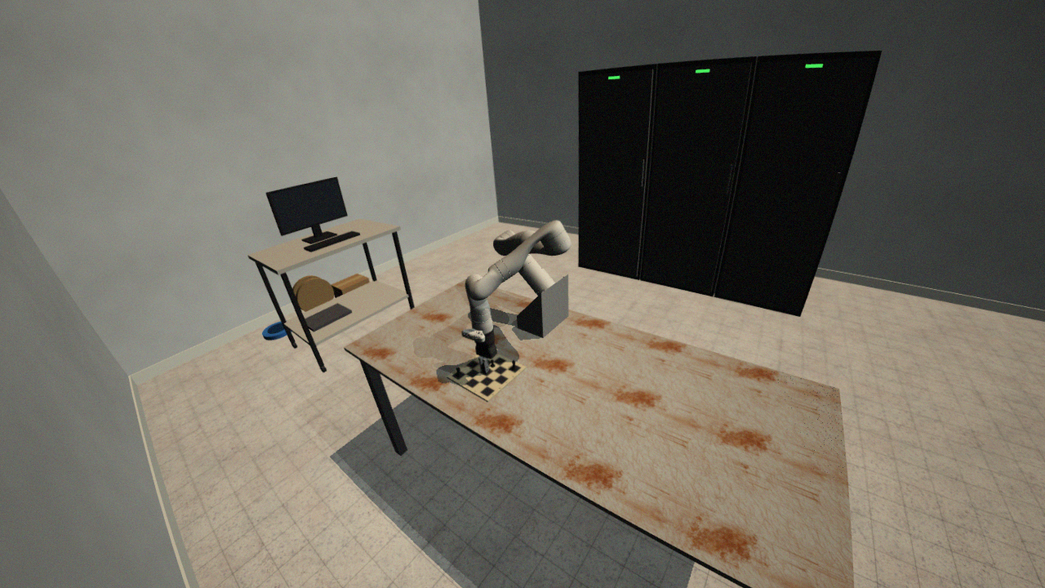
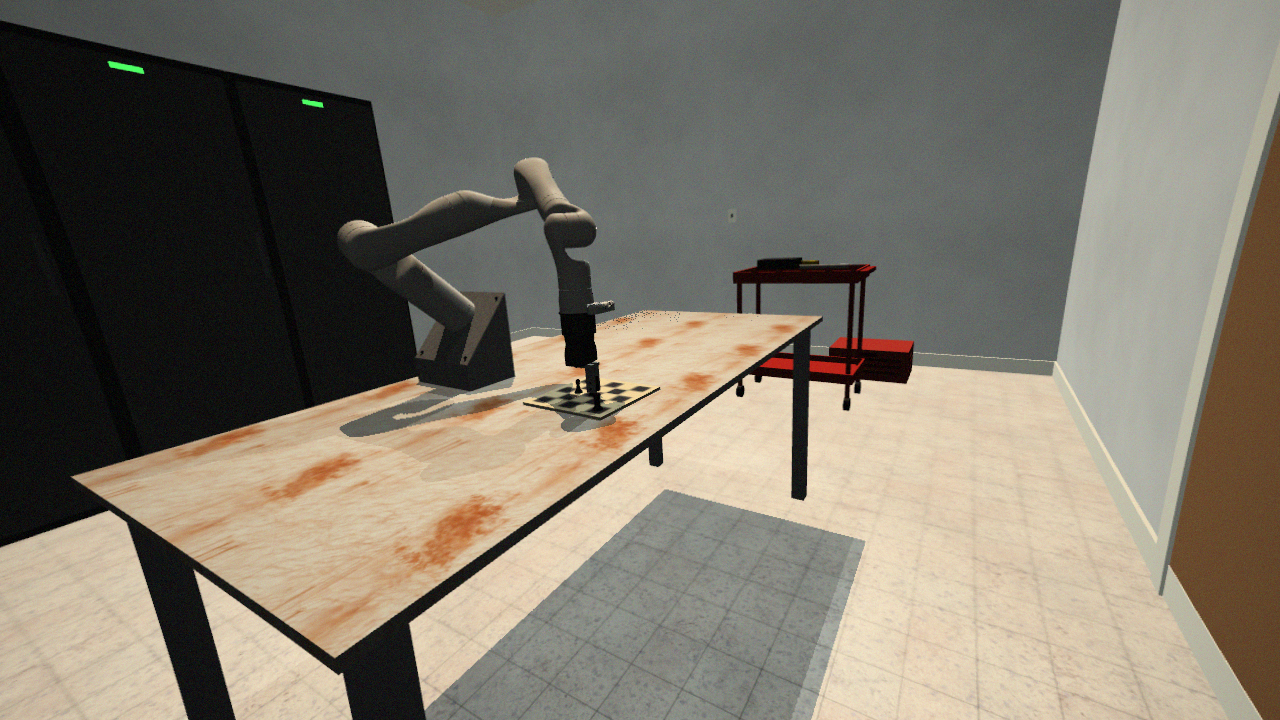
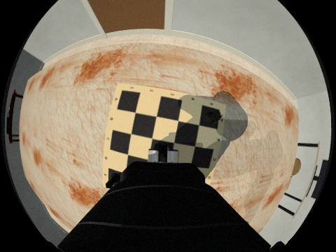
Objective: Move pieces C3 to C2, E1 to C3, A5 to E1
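The checkered board (image 1: 487, 397) (image 3: 120, 119) lies on the table with letters and digits on its edge. My gripper (image 1: 483, 367) (image 2: 593, 385) (image 3: 162, 150) points down over C3, its fingers low at the board. It is shut on a black piece (image 3: 162, 145), only partly seen between the fingers; its base is hidden. A black piece (image 1: 458, 371) (image 2: 597, 403) (image 3: 214, 116) stands on A5. Another black piece (image 1: 513, 364) (image 3: 113, 180) stands on E1. A further black piece (image 1: 492, 363) (image 2: 578, 385) stands close to the fingers on the base side, seemingly at D3; it is hidden in the wrist view.
The arm's grey base (image 1: 553, 307) (image 2: 465, 349) stands on the rusty table (image 1: 657, 409) (image 2: 358, 528) behind the board. The arm's shadow covers the board's A5 side. A desk with a monitor (image 1: 306, 206) and a red cart (image 2: 805, 274) stand away from the table.
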Robot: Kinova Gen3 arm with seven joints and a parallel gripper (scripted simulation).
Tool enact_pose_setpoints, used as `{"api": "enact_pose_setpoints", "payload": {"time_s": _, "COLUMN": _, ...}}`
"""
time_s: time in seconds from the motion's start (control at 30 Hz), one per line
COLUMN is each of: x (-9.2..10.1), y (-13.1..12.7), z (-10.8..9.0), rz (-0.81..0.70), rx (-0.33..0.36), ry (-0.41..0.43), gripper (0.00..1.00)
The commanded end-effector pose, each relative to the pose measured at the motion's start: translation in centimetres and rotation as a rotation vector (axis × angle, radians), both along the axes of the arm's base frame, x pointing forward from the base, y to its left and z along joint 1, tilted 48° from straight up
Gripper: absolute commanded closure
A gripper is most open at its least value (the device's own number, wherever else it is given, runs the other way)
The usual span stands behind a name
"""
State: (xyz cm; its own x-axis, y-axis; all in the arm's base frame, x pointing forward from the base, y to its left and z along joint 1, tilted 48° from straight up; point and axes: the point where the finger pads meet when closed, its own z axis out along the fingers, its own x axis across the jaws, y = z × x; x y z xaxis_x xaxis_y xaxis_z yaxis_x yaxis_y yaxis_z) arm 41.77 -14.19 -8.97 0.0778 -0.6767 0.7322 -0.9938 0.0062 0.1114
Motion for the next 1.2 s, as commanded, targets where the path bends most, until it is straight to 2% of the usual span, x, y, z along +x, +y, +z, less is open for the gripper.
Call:
{"api": "enact_pose_setpoints", "payload": {"time_s": 0.0, "x": 0.1, "y": -0.1, "z": -0.1, "rz": 0.005, "rx": 0.003, "ry": -0.002, "gripper": 1.0}}
{"api": "enact_pose_setpoints", "payload": {"time_s": 0.2, "x": 0.2, "y": 0.7, "z": 0.6, "rz": 0.005, "rx": 0.003, "ry": -0.001, "gripper": 1.0}}
{"api": "enact_pose_setpoints", "payload": {"time_s": 0.43, "x": 0.7, "y": 4.5, "z": 3.7, "rz": 0.014, "rx": 0.004, "ry": 0.002, "gripper": 1.0}}
{"api": "enact_pose_setpoints", "payload": {"time_s": 0.5, "x": 0.7, "y": 4.5, "z": 3.7, "rz": 0.014, "rx": 0.004, "ry": 0.002, "gripper": 1.0}}
{"api": "enact_pose_setpoints", "payload": {"time_s": 0.73, "x": 0.9, "y": 7.1, "z": 6.3, "rz": 0.009, "rx": 0.003, "ry": 0.002, "gripper": 1.0}}
{"api": "enact_pose_setpoints", "payload": {"time_s": 1.17, "x": 0.9, "y": 7.4, "z": 6.6, "rz": 0.008, "rx": 0.003, "ry": 0.001, "gripper": 1.0}}
